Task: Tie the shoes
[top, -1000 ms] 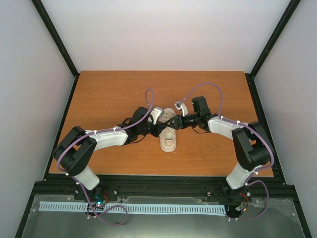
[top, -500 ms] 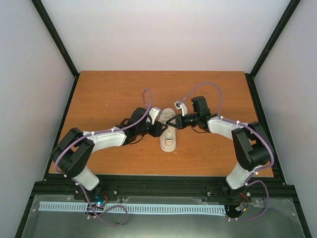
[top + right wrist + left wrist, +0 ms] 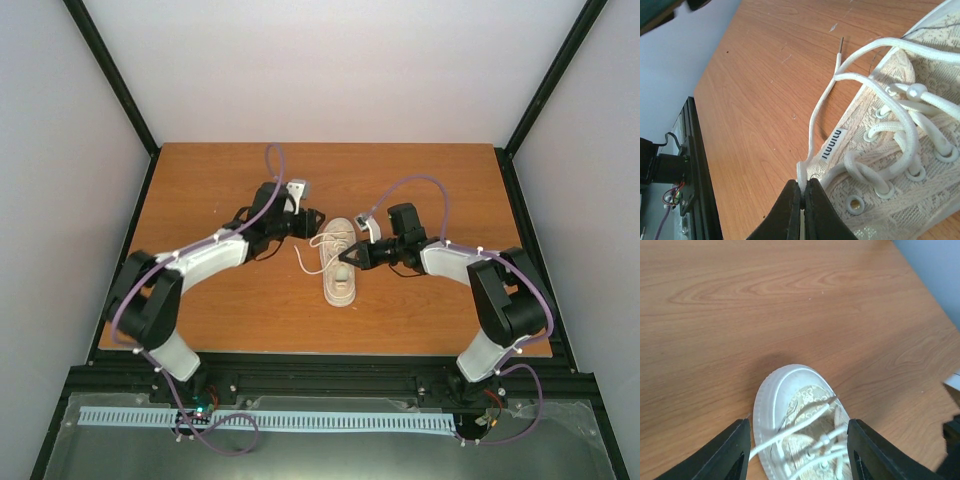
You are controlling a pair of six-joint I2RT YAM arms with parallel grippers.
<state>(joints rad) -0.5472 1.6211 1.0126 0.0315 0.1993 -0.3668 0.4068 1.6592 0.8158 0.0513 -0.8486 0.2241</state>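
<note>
The cream shoe (image 3: 340, 272) lies mid-table, toe pointing away from the arms, its white laces loose. One lace (image 3: 305, 260) trails onto the wood to the shoe's left. My right gripper (image 3: 349, 257) is at the shoe's lacing, shut on a bend of lace (image 3: 812, 125) beside the eyelets of the shoe (image 3: 900, 200); the right gripper (image 3: 802, 186) pinches it at the very tips. My left gripper (image 3: 314, 216) hovers open beyond the toe, to its left, holding nothing. In the left wrist view the left gripper (image 3: 797, 427) frames the shoe's toe cap (image 3: 790, 390), with a lace (image 3: 805, 425) slack across it.
The wooden table (image 3: 200, 200) is fenced by black frame posts, with pale walls behind and at the sides. Part of the right arm (image 3: 952, 432) shows at the edge of the left wrist view. The near frame rail (image 3: 692, 155) is in the right wrist view.
My left gripper opened, let go of the lace and drew back to the far left. My right gripper shut on the lace and shifted slightly toward the near side. A lace now trails left of the shoe.
</note>
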